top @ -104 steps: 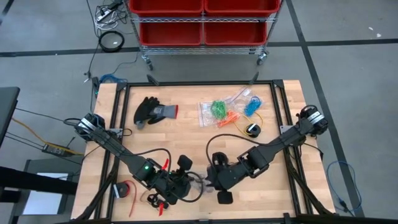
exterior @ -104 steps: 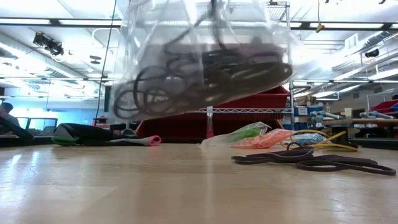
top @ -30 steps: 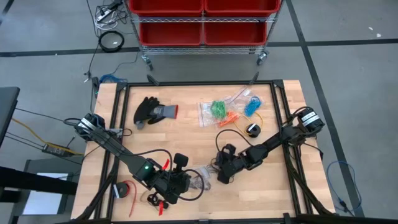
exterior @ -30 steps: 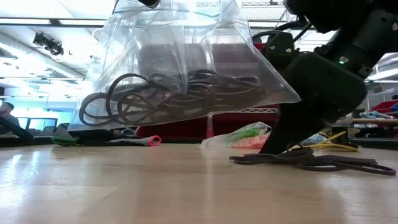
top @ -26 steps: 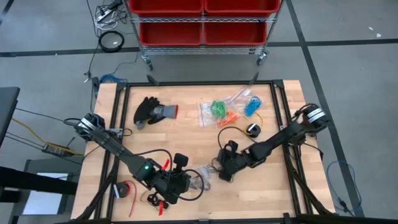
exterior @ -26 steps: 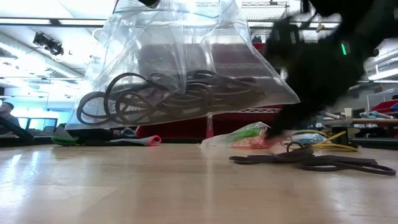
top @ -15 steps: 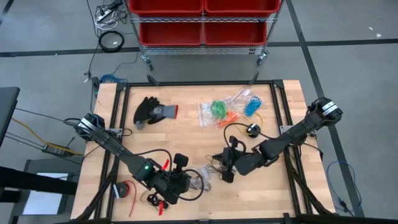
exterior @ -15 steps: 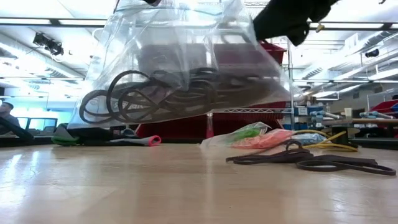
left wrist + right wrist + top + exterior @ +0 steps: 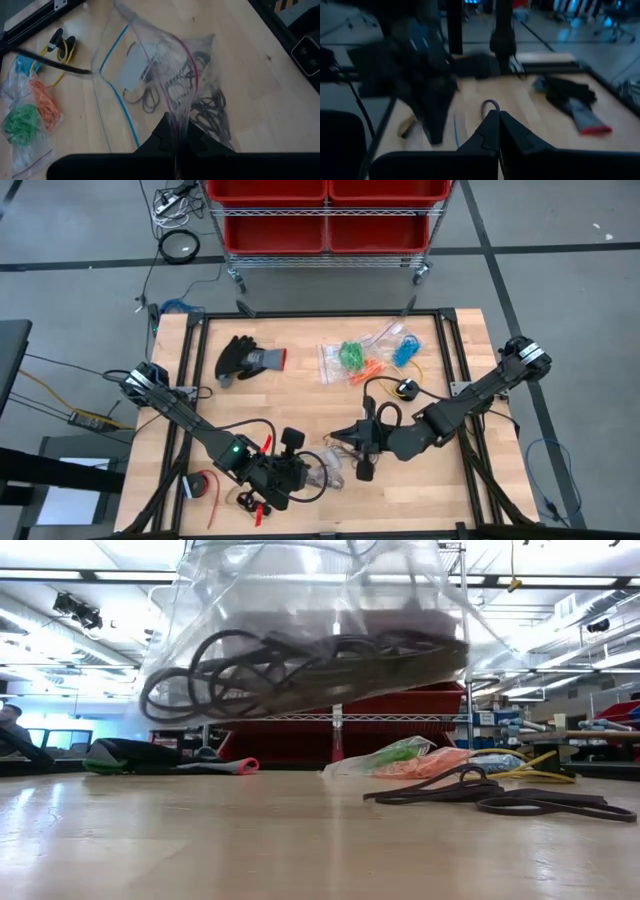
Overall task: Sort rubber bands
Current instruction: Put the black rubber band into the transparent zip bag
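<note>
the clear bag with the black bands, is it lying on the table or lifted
Lifted. In the low view the clear bag of black rubber bands hangs above the table, pinched by the left gripper.

One glove (image 9: 248,360) is lying near the worktop's far left corner. Three small clear bags are lying by the far edge, each holding one colour: one of green rubber bands (image 9: 350,355), one of orange rubber bands (image 9: 372,368), one of blue rubber bands (image 9: 405,352). One larger clear bag (image 9: 150,65) is hanging above the near edge, holding a tangle of black rubber bands (image 9: 300,665) too bunched for counting. At least three loose black bands (image 9: 500,795) are lying on the worktop. One yellow cable (image 9: 385,385) is curling near the right side. Two arms are reaching in.
</note>
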`<state>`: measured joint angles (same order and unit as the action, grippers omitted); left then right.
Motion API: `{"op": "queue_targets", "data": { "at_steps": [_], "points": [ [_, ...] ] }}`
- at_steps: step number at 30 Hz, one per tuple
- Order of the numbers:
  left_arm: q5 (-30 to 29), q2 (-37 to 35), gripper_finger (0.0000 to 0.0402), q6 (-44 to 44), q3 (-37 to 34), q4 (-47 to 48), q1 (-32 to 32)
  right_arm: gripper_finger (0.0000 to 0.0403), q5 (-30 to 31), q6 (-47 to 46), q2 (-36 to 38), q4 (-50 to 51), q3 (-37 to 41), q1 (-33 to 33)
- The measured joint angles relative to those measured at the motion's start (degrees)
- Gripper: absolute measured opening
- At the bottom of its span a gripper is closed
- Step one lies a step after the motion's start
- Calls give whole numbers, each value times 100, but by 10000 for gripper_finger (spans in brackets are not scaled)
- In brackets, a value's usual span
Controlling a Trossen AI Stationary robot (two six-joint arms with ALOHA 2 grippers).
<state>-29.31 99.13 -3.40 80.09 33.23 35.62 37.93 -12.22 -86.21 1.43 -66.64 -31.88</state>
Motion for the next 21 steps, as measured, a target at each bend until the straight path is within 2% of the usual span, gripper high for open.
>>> {"op": "queue_targets", "data": {
  "at_steps": [5,12,21],
  "points": [
    [-1,0,2,19,0,-113,0,0,-166,397,3,-150,-329,-26],
    [-1,2,2,30,0,-218,0,0,-291,484,-11,-331,-353,-28],
    [-1,2,2,80,0,-244,0,0,-801,409,-715,-870,-357,9]
  ]
}}
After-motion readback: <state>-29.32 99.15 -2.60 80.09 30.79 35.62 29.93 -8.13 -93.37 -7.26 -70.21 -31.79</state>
